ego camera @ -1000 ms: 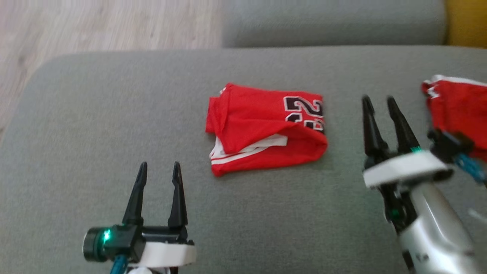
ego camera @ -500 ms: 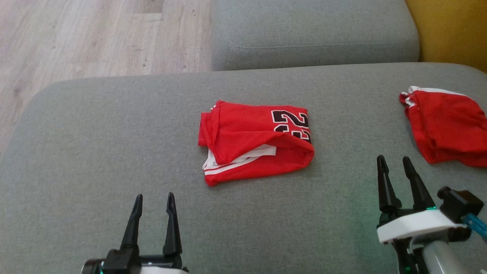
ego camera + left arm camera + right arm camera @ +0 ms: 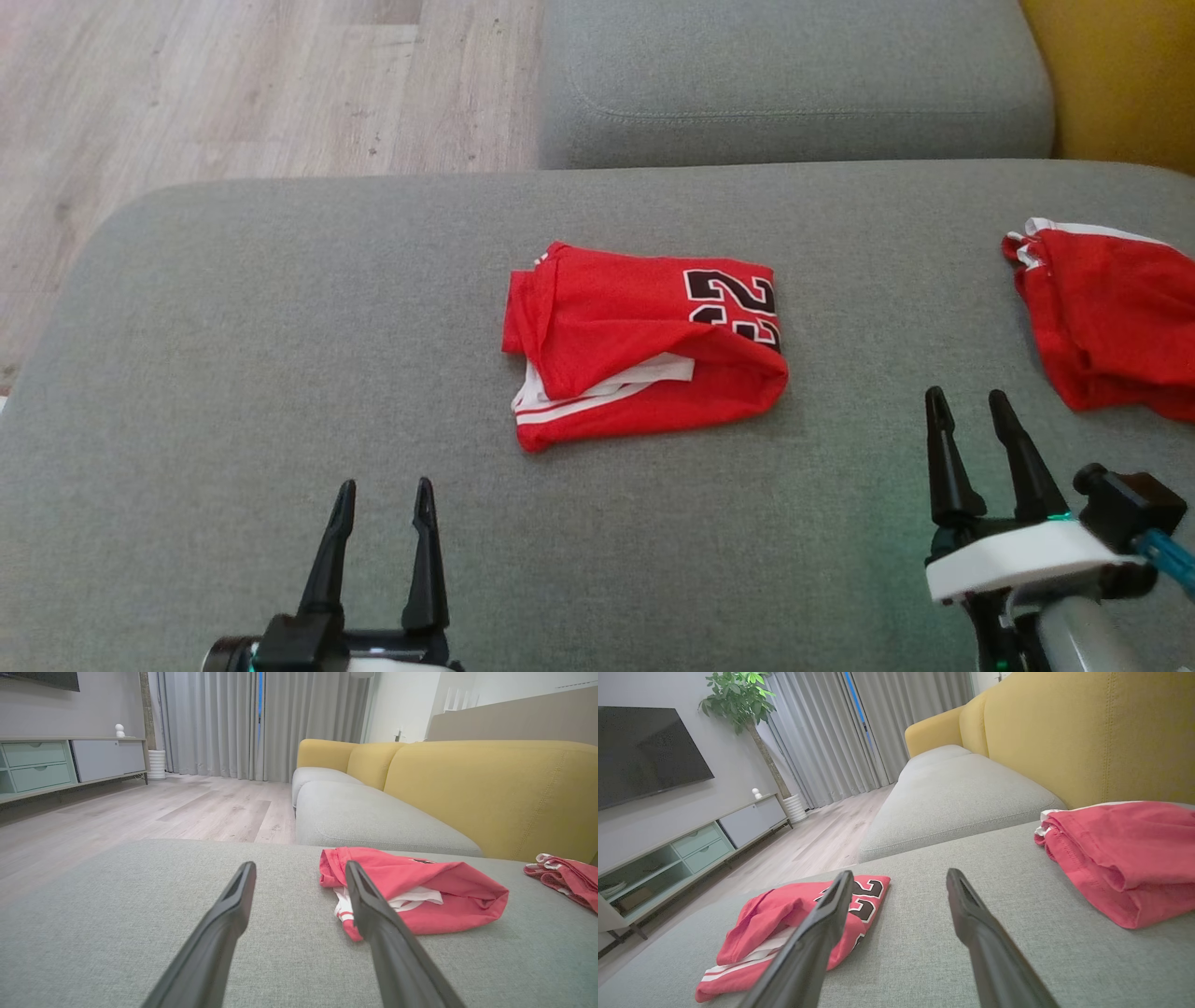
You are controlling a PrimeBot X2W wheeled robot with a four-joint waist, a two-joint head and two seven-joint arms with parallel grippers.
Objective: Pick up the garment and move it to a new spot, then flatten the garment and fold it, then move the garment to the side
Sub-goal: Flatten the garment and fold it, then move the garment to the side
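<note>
We see the garment (image 3: 644, 345) folded (number print up) at the middle of the grey sofa seat (image 3: 280, 327). Left gripper (image 3: 386, 485) and right gripper (image 3: 965, 394) sit by the seat's near edge, both spread wide, empty. Smaller red piece (image 3: 1111, 317) lies at the right edge.

Big grey fabric seat (image 3: 233, 373), flat, takes up most of the head view. Second grey seat cushion (image 3: 794, 84) sits behind it, seam visible along its front. Yellow sofa back (image 3: 1120, 75) at far right. Pale wood-look floor (image 3: 233, 84) at upper left. Small bunched red piece with white trim (image 3: 1111, 317) lies on the grey seat at the right edge. Wrist views: grey curtains (image 3: 210, 718), low cabinet with pale green drawers (image 3: 691, 844), small white figurine (image 3: 120, 730) on top, dark TV (image 3: 640, 751) on the wall, leafy plant (image 3: 738, 695) in a white ribbed pot (image 3: 796, 807).
</note>
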